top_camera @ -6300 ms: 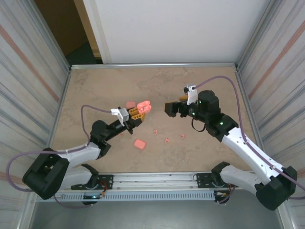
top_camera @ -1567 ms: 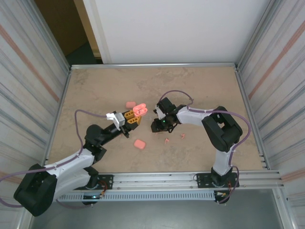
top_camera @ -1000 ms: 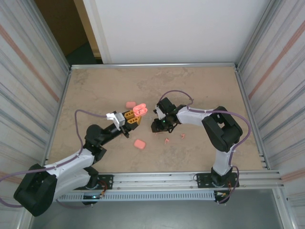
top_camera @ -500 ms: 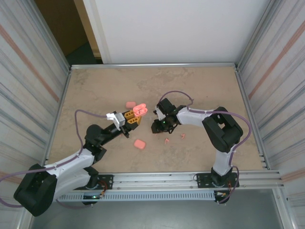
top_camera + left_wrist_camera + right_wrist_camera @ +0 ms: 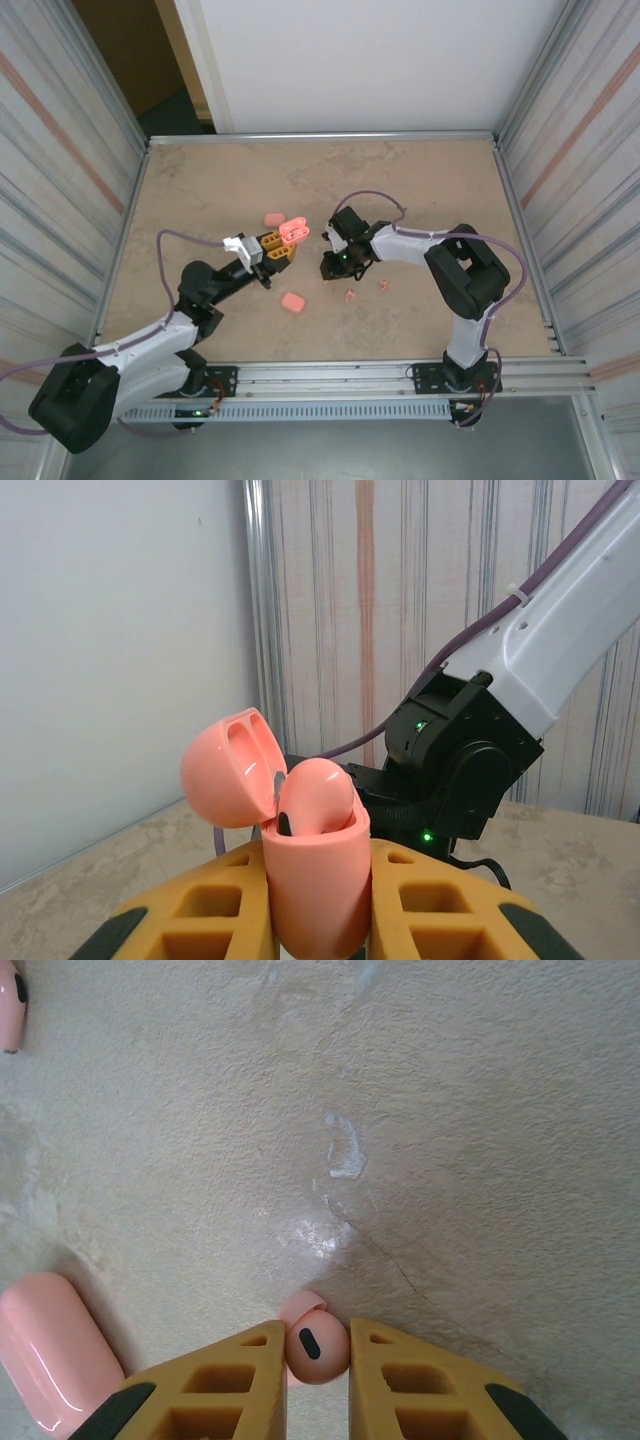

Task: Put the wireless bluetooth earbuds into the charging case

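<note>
Earbud (image 5: 318, 1352), tiny, light and probably slick, best taken across its rounded head, sits on the table (image 5: 460, 1110) near its middle, pinched between the right gripper (image 5: 317, 1336) fingers, while the left gripper (image 5: 315, 885) clamps the open charging case (image 5: 312, 905) aloft by its lower body.

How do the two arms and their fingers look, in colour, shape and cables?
Both arms have white link shells and black joint housings. The left arm and the right arm each carry a purple cable looping to the wrist. The fingers are orange-yellow blocks with rectangular hollows. Small green lights glow on the right arm's black housing.
</note>
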`<state>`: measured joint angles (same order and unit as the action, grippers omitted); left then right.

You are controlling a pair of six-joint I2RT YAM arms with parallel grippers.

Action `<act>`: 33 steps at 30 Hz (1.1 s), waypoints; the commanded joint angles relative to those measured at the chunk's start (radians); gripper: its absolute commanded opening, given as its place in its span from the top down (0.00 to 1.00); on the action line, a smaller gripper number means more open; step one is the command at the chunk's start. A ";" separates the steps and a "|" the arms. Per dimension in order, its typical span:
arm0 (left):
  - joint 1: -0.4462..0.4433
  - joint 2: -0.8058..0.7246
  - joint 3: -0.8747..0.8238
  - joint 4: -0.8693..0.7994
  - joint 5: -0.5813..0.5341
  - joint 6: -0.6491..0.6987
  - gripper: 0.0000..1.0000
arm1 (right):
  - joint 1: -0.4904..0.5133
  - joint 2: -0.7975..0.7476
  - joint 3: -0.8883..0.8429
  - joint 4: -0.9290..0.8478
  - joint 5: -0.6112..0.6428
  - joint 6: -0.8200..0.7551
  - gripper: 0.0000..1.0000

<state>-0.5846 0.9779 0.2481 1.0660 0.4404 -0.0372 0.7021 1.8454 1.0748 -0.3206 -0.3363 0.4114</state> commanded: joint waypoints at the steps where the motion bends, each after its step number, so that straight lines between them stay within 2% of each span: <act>1: -0.004 -0.008 -0.001 0.006 -0.009 0.017 1.00 | 0.009 -0.049 -0.023 -0.017 0.026 -0.035 0.82; 7: -0.003 -0.007 -0.003 0.006 -0.003 0.014 1.00 | 0.002 -0.145 -0.032 -0.036 0.049 -0.116 0.82; 25: -0.005 0.075 0.023 0.071 0.064 -0.030 1.00 | -0.004 -0.653 -0.059 -0.136 0.184 -0.482 0.82; 33: -0.008 0.123 0.051 0.103 0.105 -0.068 1.00 | -0.006 -0.770 -0.026 -0.110 0.195 -0.570 0.82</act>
<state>-0.5846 1.0908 0.2626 1.1011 0.5098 -0.0761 0.7002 1.1072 1.0229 -0.4316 -0.1528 -0.0925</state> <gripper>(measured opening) 0.214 0.187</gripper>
